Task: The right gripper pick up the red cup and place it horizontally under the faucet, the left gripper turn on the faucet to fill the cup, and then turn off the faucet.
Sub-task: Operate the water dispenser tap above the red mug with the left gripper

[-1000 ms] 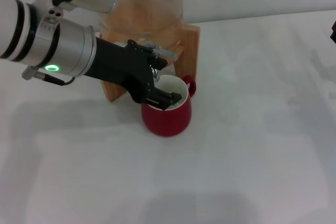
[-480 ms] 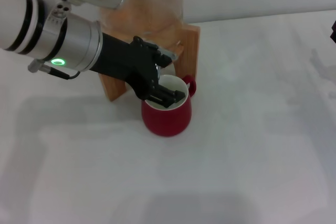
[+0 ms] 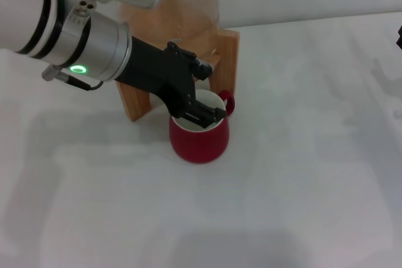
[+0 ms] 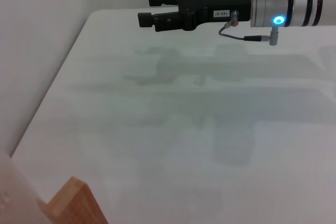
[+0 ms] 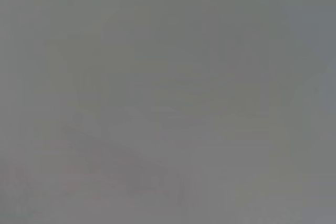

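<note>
1. The right gripper (image 4: 149,9) is at 12 o'clock, held out level over the white table (image 4: 173,129).
2. Its arm has a blue light (image 4: 276,20) at 2 o'clock.
3. A wooden stand (image 4: 73,205) corner pokes in at 7 o'clock.

A white tabletop (image 3: 301,174) fills most of the head view. On it, left of centre in the upper half, stands a wooden stand (image 3: 227,61). Just in front of the stand, near the centre, the red cup (image 3: 200,139) sits upright on the tabletop, its handle to the right.
</note>
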`<state>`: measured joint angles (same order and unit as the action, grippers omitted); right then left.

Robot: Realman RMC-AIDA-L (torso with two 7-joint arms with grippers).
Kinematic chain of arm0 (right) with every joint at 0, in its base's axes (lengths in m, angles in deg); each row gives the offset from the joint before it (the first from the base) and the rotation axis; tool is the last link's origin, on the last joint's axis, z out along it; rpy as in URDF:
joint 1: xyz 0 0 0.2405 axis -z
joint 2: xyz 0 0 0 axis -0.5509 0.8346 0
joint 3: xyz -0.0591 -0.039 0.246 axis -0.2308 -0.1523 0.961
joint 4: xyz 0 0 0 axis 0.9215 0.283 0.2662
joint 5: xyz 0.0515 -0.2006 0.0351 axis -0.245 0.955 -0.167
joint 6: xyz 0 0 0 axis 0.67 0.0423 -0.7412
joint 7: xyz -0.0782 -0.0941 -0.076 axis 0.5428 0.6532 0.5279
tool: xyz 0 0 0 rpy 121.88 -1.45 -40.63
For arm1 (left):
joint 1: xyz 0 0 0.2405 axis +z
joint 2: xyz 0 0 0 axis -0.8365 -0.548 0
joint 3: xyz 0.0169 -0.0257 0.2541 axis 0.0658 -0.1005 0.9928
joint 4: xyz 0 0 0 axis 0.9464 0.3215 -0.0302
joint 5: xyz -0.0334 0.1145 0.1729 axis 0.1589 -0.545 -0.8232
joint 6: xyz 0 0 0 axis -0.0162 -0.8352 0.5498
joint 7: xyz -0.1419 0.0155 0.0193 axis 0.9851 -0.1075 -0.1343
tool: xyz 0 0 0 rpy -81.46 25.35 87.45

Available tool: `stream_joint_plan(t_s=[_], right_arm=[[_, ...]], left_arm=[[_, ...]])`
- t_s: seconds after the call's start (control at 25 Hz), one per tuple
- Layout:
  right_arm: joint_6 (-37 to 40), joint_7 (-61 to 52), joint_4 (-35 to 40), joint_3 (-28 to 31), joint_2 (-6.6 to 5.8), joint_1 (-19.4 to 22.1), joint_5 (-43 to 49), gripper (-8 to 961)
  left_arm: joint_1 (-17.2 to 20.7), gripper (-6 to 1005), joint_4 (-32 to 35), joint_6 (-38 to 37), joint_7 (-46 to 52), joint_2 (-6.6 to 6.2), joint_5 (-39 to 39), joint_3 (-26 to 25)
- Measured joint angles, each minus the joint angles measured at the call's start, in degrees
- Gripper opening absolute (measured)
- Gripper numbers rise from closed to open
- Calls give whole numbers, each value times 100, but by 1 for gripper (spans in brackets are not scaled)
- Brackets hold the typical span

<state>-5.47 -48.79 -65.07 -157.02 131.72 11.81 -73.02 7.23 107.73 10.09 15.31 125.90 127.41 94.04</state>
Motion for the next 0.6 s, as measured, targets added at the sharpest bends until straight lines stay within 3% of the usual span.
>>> stream_joint_plan(t_s=[0.6], right_arm=[[18,0,-3,-2,0,0,0,843]], left_arm=[[-66,829,-65,-80,-73,1,-6,-11]])
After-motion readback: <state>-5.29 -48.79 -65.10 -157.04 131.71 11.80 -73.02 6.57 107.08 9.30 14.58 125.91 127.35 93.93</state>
